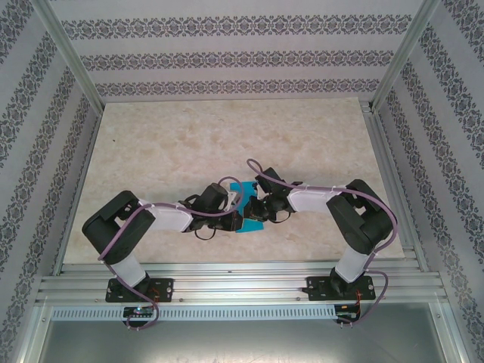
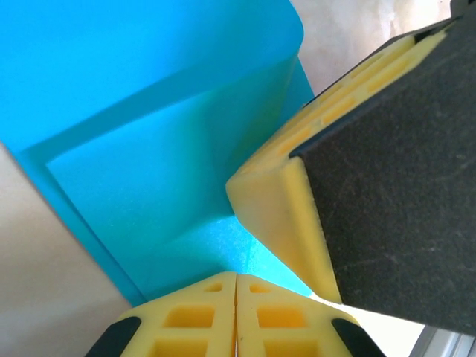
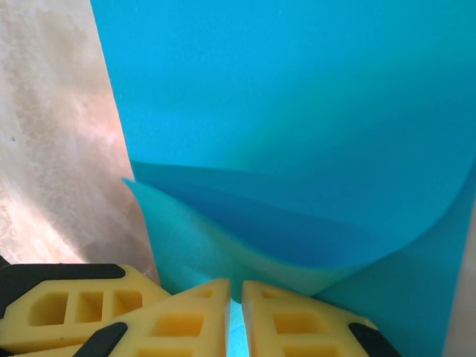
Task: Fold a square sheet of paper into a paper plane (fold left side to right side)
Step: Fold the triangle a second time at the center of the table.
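Observation:
The square sheet of paper (image 1: 247, 226) is bright cyan and lies near the table's front centre, between both grippers. One side of the sheet (image 2: 149, 111) is lifted and curls over the part lying flat. My left gripper (image 1: 237, 219) is shut, and its joined tips (image 2: 236, 277) rest at the paper's near edge with no paper showing between them. My right gripper (image 1: 258, 211) is slightly open at the raised flap (image 3: 297, 111); cyan shows in the narrow slit between its tips (image 3: 235, 286). The two grippers almost touch. One yellow right finger (image 2: 282, 216) looms beside my left tips.
The beige marble table top (image 1: 227, 144) has free room behind and to both sides. Patterned walls and metal frame posts (image 1: 72, 57) enclose the table. A slotted aluminium rail (image 1: 242, 283) with the arm bases runs along the near edge.

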`<action>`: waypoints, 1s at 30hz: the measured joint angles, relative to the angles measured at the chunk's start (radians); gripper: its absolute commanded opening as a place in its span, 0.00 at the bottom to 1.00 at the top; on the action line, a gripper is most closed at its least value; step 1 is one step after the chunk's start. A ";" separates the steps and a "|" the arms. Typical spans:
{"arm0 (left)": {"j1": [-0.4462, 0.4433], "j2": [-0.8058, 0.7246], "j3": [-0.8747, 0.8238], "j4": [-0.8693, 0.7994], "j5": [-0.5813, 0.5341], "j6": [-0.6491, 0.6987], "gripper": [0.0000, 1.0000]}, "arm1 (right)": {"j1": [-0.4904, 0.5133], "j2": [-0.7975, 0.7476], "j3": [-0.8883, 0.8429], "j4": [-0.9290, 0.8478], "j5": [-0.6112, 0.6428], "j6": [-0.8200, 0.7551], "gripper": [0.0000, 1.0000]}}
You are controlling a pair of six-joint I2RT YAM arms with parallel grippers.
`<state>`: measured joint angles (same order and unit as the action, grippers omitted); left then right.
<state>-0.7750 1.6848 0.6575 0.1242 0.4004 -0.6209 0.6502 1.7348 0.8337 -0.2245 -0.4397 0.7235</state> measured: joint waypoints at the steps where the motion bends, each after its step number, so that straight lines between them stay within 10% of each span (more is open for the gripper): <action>1: -0.005 -0.001 0.000 -0.002 -0.008 0.000 0.09 | -0.004 0.001 0.002 -0.004 -0.003 -0.005 0.15; 21: -0.040 -0.005 -0.003 -0.002 -0.069 0.003 0.08 | -0.185 0.089 0.119 -0.144 -0.089 -0.164 0.15; 30: -0.044 -0.011 -0.002 -0.002 -0.071 -0.006 0.09 | -0.240 -0.017 0.087 -0.138 0.056 -0.184 0.15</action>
<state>-0.8192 1.6737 0.6556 0.1223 0.3298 -0.6266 0.4099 1.7180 0.9211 -0.3626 -0.3836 0.5396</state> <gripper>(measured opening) 0.086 0.149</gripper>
